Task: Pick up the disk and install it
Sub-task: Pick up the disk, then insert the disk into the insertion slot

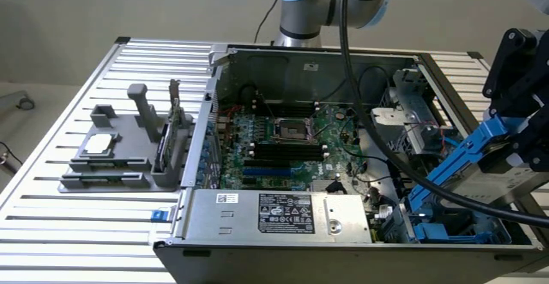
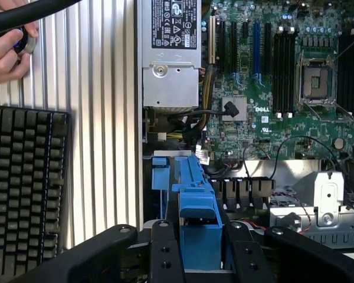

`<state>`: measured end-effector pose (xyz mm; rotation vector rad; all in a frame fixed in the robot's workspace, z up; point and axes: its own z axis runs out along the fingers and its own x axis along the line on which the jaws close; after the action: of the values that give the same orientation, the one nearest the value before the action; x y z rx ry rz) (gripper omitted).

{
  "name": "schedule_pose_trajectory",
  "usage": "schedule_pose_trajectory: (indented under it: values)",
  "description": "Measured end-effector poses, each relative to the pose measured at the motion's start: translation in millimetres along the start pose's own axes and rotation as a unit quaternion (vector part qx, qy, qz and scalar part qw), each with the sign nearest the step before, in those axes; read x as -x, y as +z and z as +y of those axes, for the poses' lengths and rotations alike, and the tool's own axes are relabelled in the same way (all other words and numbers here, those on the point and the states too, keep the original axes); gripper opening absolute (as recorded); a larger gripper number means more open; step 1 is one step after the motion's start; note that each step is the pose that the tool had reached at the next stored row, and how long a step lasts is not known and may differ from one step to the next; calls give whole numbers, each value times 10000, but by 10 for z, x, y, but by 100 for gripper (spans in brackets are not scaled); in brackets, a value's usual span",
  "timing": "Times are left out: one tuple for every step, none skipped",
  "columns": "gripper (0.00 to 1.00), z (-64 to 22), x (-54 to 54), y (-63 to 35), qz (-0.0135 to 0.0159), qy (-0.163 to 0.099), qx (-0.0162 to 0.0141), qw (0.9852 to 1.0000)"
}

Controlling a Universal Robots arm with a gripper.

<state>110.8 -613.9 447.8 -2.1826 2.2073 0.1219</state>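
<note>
Ribbed metal counter (image 1: 51,220) bearing open computer case (image 1: 343,59) | tool (image 2: 200,250) clamped on disk (image 1: 476,159), tilted above blue drive bay (image 1: 446,231), near corner at the exterior view's right | pick-up done; seating in bay not yet done, judged roughly midway

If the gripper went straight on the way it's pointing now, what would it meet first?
Probably the blue drive bay in the computer case, met first by the disk clamped in the gripper; depth is hard to judge.
</note>
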Motion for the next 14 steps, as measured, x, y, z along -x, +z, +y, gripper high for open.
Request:
schedule_pose_trajectory:
  values:
    - [33,0,2,1,0,-11,-2,10000]
    - [33,0,5,2,1,-26,-6,10000]
    - [33,0,6,2,1,-42,-8,10000]
    - [33,0,6,1,1,-46,-7,10000]
    - [33,0,6,1,0,-46,-8,10000]
    - [33,0,6,1,1,-46,-7,10000]
    - [33,1,6,2,0,-46,-7,10000]
    - [33,0,6,1,1,-47,-8,10000]
    - [33,0,6,1,1,-47,-8,10000]
    - [33,0,6,1,1,-47,-7,10000]
    - [33,0,6,1,1,-47,-7,10000]
    - [33,0,6,1,1,-47,-7,10000]
    - [33,0,6,1,1,-47,-7,10000]
    - [33,0,6,1,1,-47,-7,10000]
